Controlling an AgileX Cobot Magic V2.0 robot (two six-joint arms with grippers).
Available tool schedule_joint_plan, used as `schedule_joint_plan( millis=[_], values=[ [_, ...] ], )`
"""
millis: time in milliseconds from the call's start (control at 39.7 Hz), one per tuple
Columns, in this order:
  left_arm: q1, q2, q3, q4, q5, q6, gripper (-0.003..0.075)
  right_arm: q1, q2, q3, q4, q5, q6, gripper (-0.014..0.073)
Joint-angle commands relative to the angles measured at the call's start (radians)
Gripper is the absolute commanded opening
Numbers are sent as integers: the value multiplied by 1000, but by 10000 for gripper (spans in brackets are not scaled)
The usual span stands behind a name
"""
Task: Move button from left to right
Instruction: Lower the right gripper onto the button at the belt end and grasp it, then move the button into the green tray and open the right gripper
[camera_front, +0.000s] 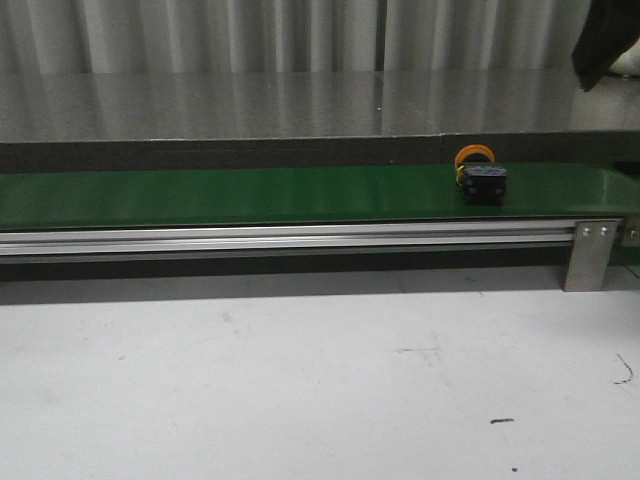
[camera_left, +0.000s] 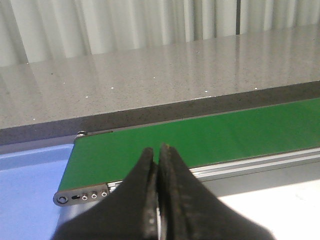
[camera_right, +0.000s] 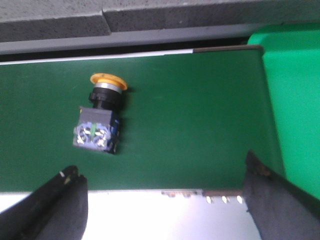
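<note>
The button (camera_front: 480, 179), with an orange-yellow mushroom head and a black blocky body, lies on its side on the green conveyor belt (camera_front: 250, 195) toward the right end. It also shows in the right wrist view (camera_right: 100, 117), beyond the fingers and nearer one of them. My right gripper (camera_right: 160, 172) is open wide above the belt's near edge, empty and apart from the button. My left gripper (camera_left: 156, 150) is shut and empty, pointing at the belt's left end (camera_left: 150, 145). Only the right gripper shows in the front view, in part.
An aluminium rail (camera_front: 290, 238) with a bracket (camera_front: 592, 255) runs along the belt's near side. A grey stone counter (camera_front: 300, 100) lies behind the belt. A white tabletop (camera_front: 300, 380) lies in front. Part of my right gripper hangs at the front view's top right.
</note>
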Motion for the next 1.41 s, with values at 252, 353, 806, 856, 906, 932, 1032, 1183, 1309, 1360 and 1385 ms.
schedule_joint_plan(
  millis=[252,353,806,856,906,932,1032,1183,1309,1360,1385],
  values=[
    [-8,14,-26,-9,-82,-11,-21,-8,264,-301,59,89,4,644],
    [-8,14,-26,-9,-82,-11,-21,-8,312,-332,59,98,4,644],
    [-8,14,-26,-9,-82,-11,-21,-12,421,-367,59,117,4,438],
    [-8,14,-26,-9,-82,-11,-21,-18,421,-373,59,123,4,351],
    [-8,14,-26,-9,-82,-11,-21,-22,421,-377,59,132,4,275],
    [-8,14,-26,-9,-82,-11,-21,-26,419,-382,59,137,4,246],
    [-8,14,-26,-9,-82,-11,-21,-45,414,-405,59,169,4,163],
    [-8,14,-26,-9,-82,-11,-21,-97,380,-426,56,188,4,163],
    [-8,14,-26,-9,-82,-11,-21,-171,346,-426,20,184,3,163],
    [-8,14,-26,-9,-82,-11,-21,-206,340,-426,-2,183,3,163],
    [-8,14,-26,-9,-82,-11,-21,-227,339,-426,-16,183,3,163]
  ],
)
